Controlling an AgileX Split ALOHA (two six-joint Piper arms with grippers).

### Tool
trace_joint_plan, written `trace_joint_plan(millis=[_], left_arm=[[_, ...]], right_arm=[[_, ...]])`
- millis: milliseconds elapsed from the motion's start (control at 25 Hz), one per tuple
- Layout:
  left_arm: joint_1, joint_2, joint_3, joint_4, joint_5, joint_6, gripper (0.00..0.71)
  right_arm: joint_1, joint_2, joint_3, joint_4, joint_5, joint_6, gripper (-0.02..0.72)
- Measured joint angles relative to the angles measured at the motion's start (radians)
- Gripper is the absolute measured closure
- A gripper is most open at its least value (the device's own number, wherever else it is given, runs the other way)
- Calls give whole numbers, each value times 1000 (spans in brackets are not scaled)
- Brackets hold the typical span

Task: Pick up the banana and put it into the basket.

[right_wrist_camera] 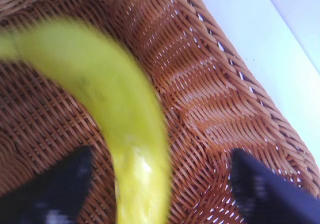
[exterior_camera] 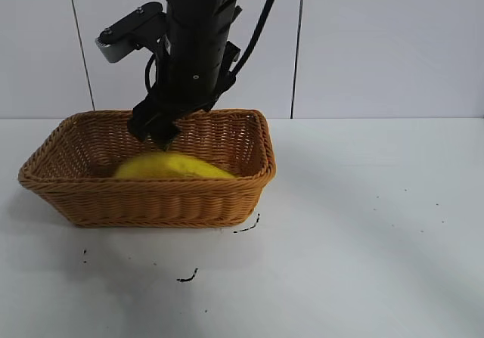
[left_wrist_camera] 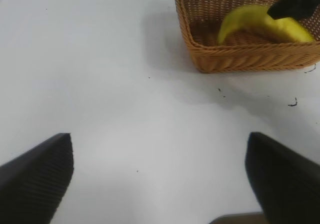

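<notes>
The yellow banana (exterior_camera: 170,165) lies inside the tan wicker basket (exterior_camera: 144,183) at the table's left. My right gripper (exterior_camera: 155,134) hangs just above it inside the basket, open. In the right wrist view the banana (right_wrist_camera: 115,114) runs between the spread black fingers (right_wrist_camera: 65,184) over the basket's woven floor (right_wrist_camera: 215,98), and neither finger touches it. My left gripper (left_wrist_camera: 160,179) is open and empty over bare table, well away from the basket (left_wrist_camera: 240,58). From there I see the banana (left_wrist_camera: 255,21) and the right gripper (left_wrist_camera: 297,3).
The white table (exterior_camera: 363,224) carries small black marks in front of the basket (exterior_camera: 187,277). A white wall stands behind, and black cables (exterior_camera: 299,43) hang along it.
</notes>
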Motion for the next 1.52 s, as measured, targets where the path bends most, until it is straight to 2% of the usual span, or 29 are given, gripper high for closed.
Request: trace_joint_plan(millis=[120,240,320,400,520,760,880,1040,1200,1520], left_arm=[[0,0,0,0,0,0,17],[0,0,0,0,0,0,17],[0,0,0,0,0,0,17],[0,0,0,0,0,0,17],[0,0,0,0,0,0,17],[0,0,0,0,0,0,17],[0,0,0,0,0,0,17],[0,0,0,0,0,0,17],[0,0,0,0,0,0,17],[0,0,0,0,0,0,17]], right_arm=[[0,-12,0,-55,-1,48,20],[0,-38,-11,-86,20,132,13],[-1,-55,-41,-87,67,174,13],[-10,-67,-94,-62,120,195,13],[-36,-73,-185,43,201,178,13],[-141,-74,-321,388,371,85,13],[-219,-74,-329,469,442,69,13],[-316,-74,-331,469,491,66,13],[-428,-74,-331,414,518,66,13],[-674,-74,-324,393,521,66,13]])
